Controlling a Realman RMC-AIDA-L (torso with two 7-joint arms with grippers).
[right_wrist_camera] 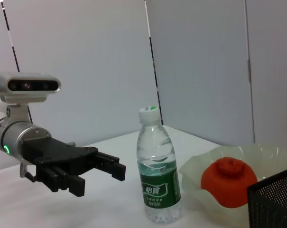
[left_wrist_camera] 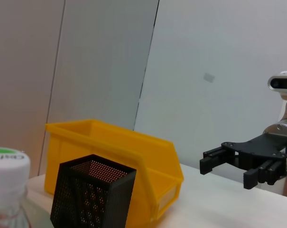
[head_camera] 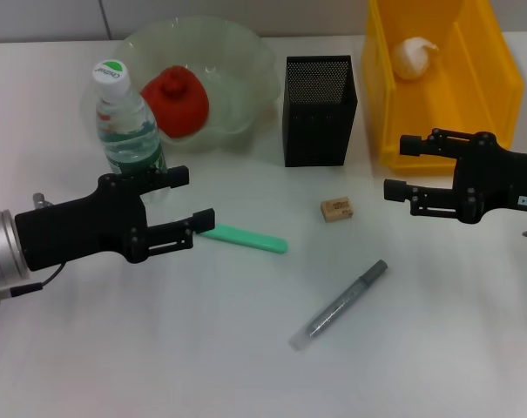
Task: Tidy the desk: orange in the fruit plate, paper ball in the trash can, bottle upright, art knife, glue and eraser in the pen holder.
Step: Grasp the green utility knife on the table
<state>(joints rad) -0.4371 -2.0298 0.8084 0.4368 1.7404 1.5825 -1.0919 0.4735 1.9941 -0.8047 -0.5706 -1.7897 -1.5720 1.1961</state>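
The bottle (head_camera: 124, 122) stands upright beside the fruit plate (head_camera: 246, 52), which holds the orange (head_camera: 176, 100). My left gripper (head_camera: 193, 198) is open just in front of the bottle and does not touch it. A white paper ball (head_camera: 414, 57) lies inside the yellow trash can (head_camera: 498, 78). In front of that bin my right gripper (head_camera: 401, 167) hangs open and empty. The black mesh pen holder (head_camera: 320, 109) stands between plate and bin. On the table lie the tan eraser (head_camera: 337, 209), the green art knife (head_camera: 246, 238) and the grey glue stick (head_camera: 340, 305).
The right wrist view shows the bottle (right_wrist_camera: 157, 175), the orange (right_wrist_camera: 228, 180) in the plate (right_wrist_camera: 266, 156) and my left gripper (right_wrist_camera: 105, 171). The left wrist view shows the bin (left_wrist_camera: 134, 152), the pen holder (left_wrist_camera: 93, 194) and my right gripper (left_wrist_camera: 228, 161).
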